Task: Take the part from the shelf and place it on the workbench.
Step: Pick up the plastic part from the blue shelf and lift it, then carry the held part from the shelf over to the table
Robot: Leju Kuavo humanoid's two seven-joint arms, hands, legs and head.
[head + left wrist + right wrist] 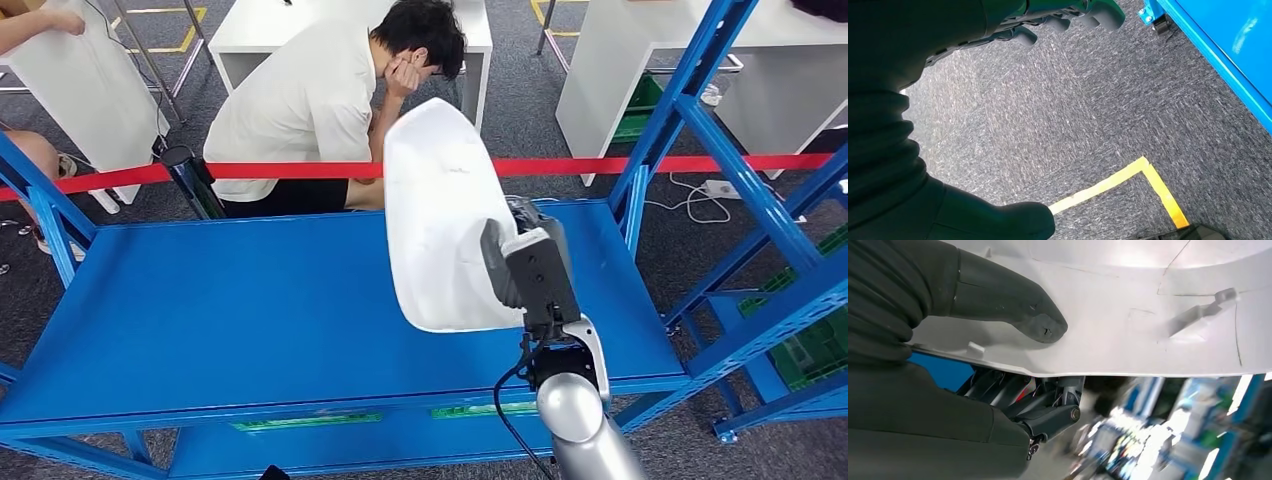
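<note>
Right hand [528, 268]: clamped on the white part [440, 215], thumb [1013, 302] pressed on its inner face.
Part: raised over the blue shelf [220, 300], long axis upright, rising away from the fingers.
Left hand [1068, 15]: hanging over the carpet [1058, 115], fingers apart, holding nothing.
Nearer hand: right.

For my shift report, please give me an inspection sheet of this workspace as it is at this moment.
Surface: blue shelf board, bare where visible.
Job's things: white part held upright above the shelf board.
Clutter: nothing seen on the board.
Hands: right hand grips the part, thumb pressed on its face; left hand holds nothing, over grey carpet.
Cables: black cable along the right arm; white power strip on the floor.
Surroundings: red barrier tape, seated person, white tables, yellow floor tape.
</note>
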